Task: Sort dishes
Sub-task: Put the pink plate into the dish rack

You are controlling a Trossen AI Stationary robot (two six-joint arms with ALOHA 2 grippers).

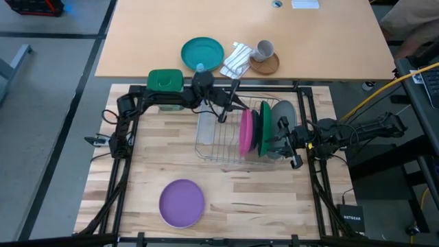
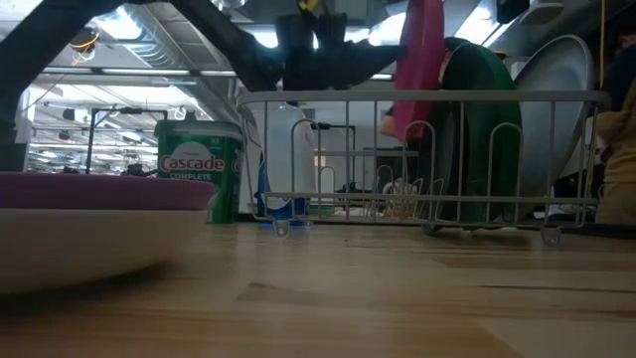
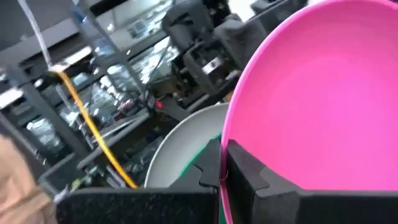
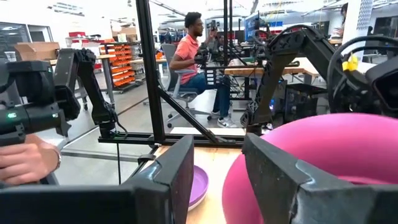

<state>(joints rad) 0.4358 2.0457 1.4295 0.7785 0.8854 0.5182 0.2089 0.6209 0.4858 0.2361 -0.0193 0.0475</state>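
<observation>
In the wire rack (image 1: 219, 147) at the middle of the wooden surface (image 1: 233, 199), I have the left pincer (image 1: 235, 103) clamped on the top rim of the magenta-pink plate (image 1: 245, 130), which stands on edge with a dark plate just behind it, then the green plate and the large light grey plate (image 1: 282, 113) behind that. My right pincer (image 1: 278, 145) sits at the right end of the rack beside those plates, its fingers (image 4: 180, 168) apart and holding nothing. A purple plate (image 1: 182, 203) lies flat on the surface, well apart from the rack near the front edge.
</observation>
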